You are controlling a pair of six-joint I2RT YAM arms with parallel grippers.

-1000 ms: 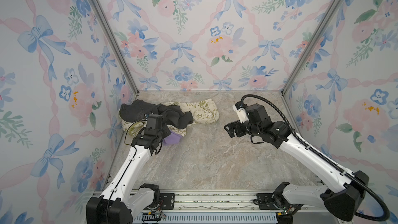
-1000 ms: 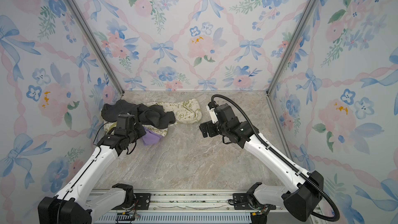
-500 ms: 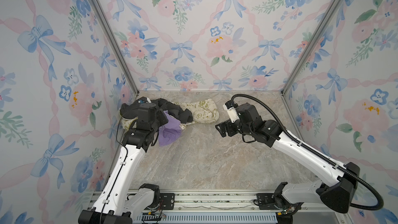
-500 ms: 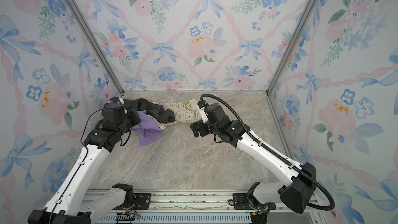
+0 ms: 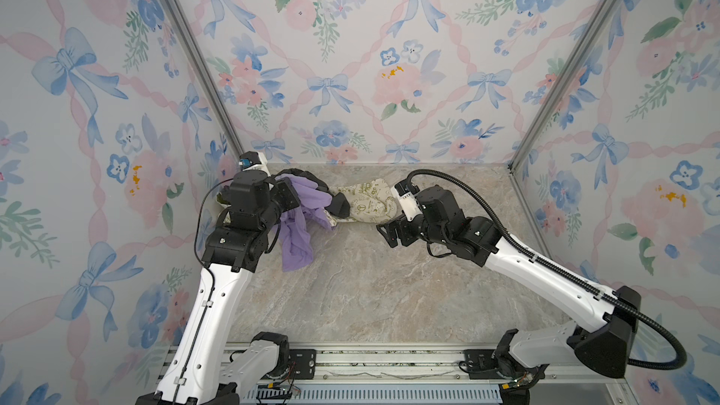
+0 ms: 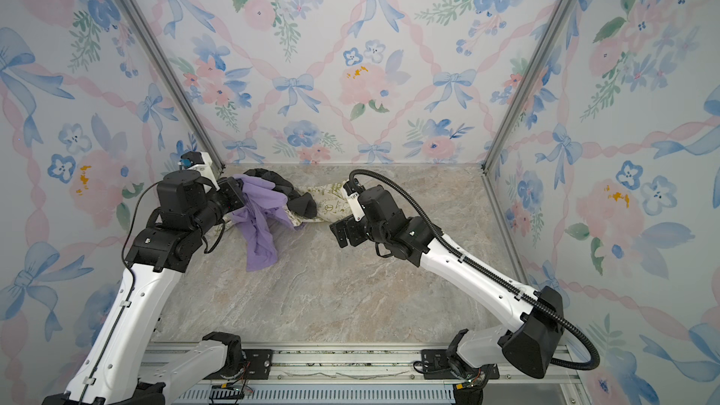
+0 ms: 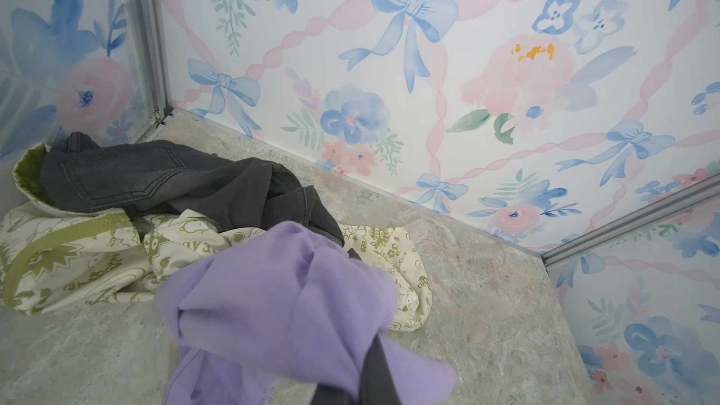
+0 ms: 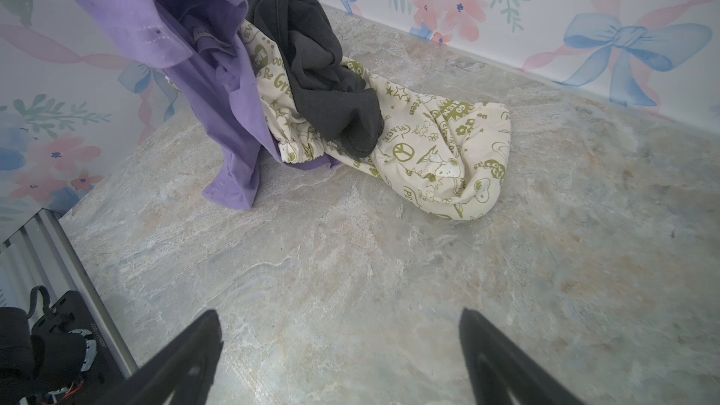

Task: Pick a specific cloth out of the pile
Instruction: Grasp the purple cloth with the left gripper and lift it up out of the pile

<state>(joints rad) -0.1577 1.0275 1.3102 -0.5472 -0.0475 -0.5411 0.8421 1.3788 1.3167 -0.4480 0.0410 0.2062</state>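
Note:
The lavender cloth point(image 5: 299, 227) hangs from my left gripper point(image 5: 287, 199), which is shut on its upper part and held above the table's back-left corner; the cloth's lower end drapes to the marble surface. In the left wrist view the cloth point(image 7: 280, 305) wraps over the shut gripper point(image 7: 374, 346). Behind it lies the pile: a dark grey garment point(image 7: 156, 177) on cream cloth with olive print point(image 7: 78, 262). The cloth's far edge still touches the pile point(image 8: 440, 150). My right gripper point(image 5: 389, 233) stands open and empty over bare table, just in front of the pile's cream end.
Flowered walls close in the marble table point(image 5: 370, 298) on three sides, with metal corner posts point(image 5: 187, 52) at the back. The aluminium rail point(image 5: 370, 360) with both arm bases runs along the front edge.
My left gripper has risen and drawn back with the lavender cloth, pulling it up out of the pile so it hangs longer. The right arm has moved left toward the pile, still open.

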